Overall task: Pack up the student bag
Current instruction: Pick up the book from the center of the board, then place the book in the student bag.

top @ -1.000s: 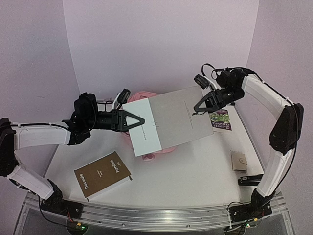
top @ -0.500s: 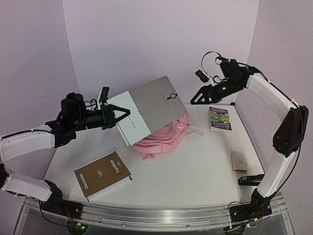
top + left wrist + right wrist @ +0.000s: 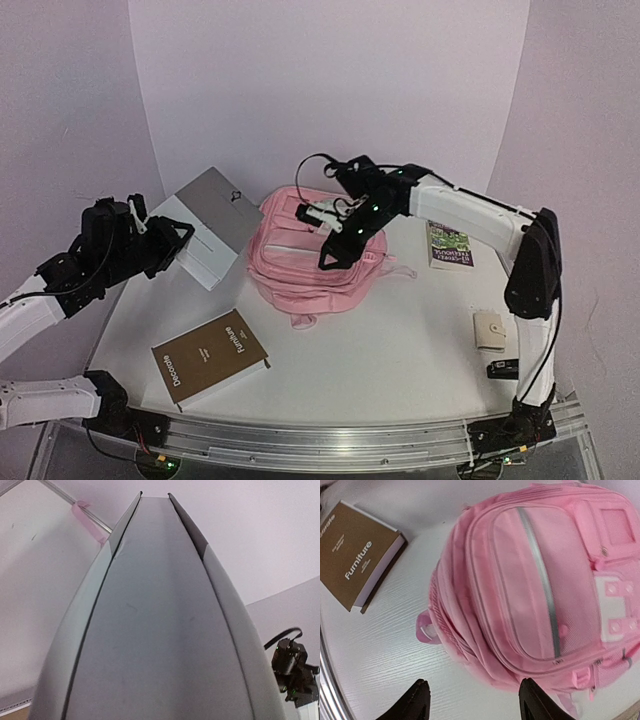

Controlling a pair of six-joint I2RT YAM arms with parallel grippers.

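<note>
The right gripper (image 3: 475, 700) hangs with its fingers spread and nothing between them. Directly beneath it lies the student bag (image 3: 535, 595), front panel up on the table, with a grey zip line running down the big pocket and no opening visible. Whether the fingertips touch the fabric cannot be told. Off to this gripper's left, well apart from the bag, the left gripper (image 3: 170, 243) is clenched on the edge of a large grey book (image 3: 210, 225), held tilted and clear of the table. Farther out a brown book (image 3: 210, 357) lies flat below the left gripper, and a small colourful book (image 3: 450, 243) and a beige wallet (image 3: 489, 329) lie to the right gripper's right. The step in hand looks like opening the bag for the raised book. The next move probably calls for finding a zip pull on soft, yielding fabric.
</note>
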